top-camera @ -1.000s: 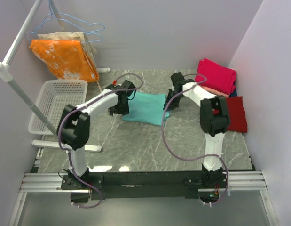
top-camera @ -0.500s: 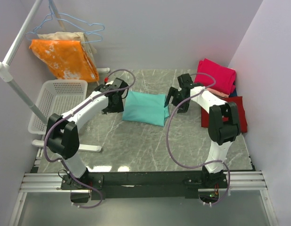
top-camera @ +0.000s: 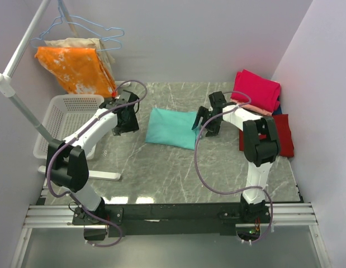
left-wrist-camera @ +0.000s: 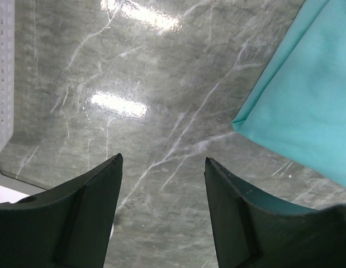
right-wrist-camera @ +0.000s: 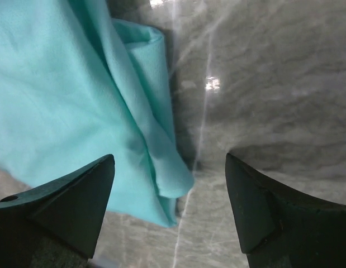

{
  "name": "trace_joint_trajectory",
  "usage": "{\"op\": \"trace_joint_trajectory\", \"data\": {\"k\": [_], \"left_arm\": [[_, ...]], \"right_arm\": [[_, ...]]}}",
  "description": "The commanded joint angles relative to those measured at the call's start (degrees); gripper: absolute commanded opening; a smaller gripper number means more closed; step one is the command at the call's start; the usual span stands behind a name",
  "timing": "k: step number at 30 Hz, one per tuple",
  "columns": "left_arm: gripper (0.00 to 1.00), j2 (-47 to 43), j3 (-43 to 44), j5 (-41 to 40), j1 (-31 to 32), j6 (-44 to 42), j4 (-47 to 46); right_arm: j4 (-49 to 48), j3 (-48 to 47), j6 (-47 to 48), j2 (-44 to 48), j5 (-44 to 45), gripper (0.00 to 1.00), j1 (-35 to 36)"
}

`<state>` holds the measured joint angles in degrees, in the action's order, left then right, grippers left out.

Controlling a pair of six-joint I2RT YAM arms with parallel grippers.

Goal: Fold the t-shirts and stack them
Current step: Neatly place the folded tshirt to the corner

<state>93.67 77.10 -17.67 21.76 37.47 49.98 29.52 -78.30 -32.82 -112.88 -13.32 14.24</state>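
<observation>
While both arms' jaws gape, the teal t-shirt [top-camera: 171, 128] lies folded.

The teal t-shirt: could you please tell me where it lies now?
In the top view, the teal t-shirt lies folded on the table, with the left gripper clear of its left edge and the right gripper over its right edge.
</observation>
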Motion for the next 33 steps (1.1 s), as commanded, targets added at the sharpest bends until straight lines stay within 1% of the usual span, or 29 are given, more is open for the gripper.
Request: {"op": "trace_joint_trajectory", "data": {"k": [1,3,8,11,12,14,15,17,18,19,20,25,33], "left_arm": [[0.66,-2.0,-0.4,1.3,-0.8,-1.7,-1.4],[0.66,-1.9,-0.5,1.3,-1.3,-1.7,-1.5],[0.66,-1.8,-0.4,1.7,-1.9,-2.0,-1.6],[0.66,-2.0,-0.3,1.6,-2.2,-2.1,-1.5],[0.66,-2.0,-0.3,1.6,-2.4,-2.1,-1.5],[0.66,-2.1,-0.2,1.5,-2.7,-2.4,-1.4],[0.66,-2.2,-0.1,1.5,-2.9,-2.5,-1.5],[0.66,-2.2,-0.1,1.7,-3.3,-2.7,-1.5],[0.66,-2.3,-0.1,1.7,-3.4,-2.8,-1.5],[0.66,-2.3,-0.1,1.7,-3.6,-2.8,-1.5],[0.66,-2.3,-0.2,1.7,-3.7,-2.9,-1.5],[0.66,-2.3,-0.7,2.0,-4.3,-3.2,-2.0],[0.66,-1.5,0.5,3.3,-4.6,-3.6,-2.6]], "right_arm": [[-2.2,-0.4,-0.7,-3.0,-3.4,0.86,0.6],[-2.0,-1.3,-0.5,-5.0,-5.3,0.86,1.1],[-1.1,-3.5,-0.7,-8.3,-7.7,0.81,3.4],[-1.4,-3.9,-1.5,-9.8,-8.5,0.76,4.8],[-1.6,-3.9,-1.8,-10.4,-8.7,0.72,5.0],[-1.5,-4.1,-2.2,-11.0,-9.0,0.66,5.8],[-1.5,-4.1,-2.2,-11.7,-9.2,0.55,6.0],[-1.0,-4.3,-2.3,-12.4,-8.8,0.41,6.4],[-0.3,-4.4,-2.3,-12.6,-8.7,0.24,6.5],[0.0,-4.4,-2.3,-12.7,-8.1,0.14,6.5],[0.4,-4.4,-2.3,-12.5,-6.6,0.0,6.6],[4.0,-4.2,-1.5,-9.3,-1.0,0.0,6.5],[11.6,-5.0,1.8,-1.0,8.7,0.0,5.0]]}}
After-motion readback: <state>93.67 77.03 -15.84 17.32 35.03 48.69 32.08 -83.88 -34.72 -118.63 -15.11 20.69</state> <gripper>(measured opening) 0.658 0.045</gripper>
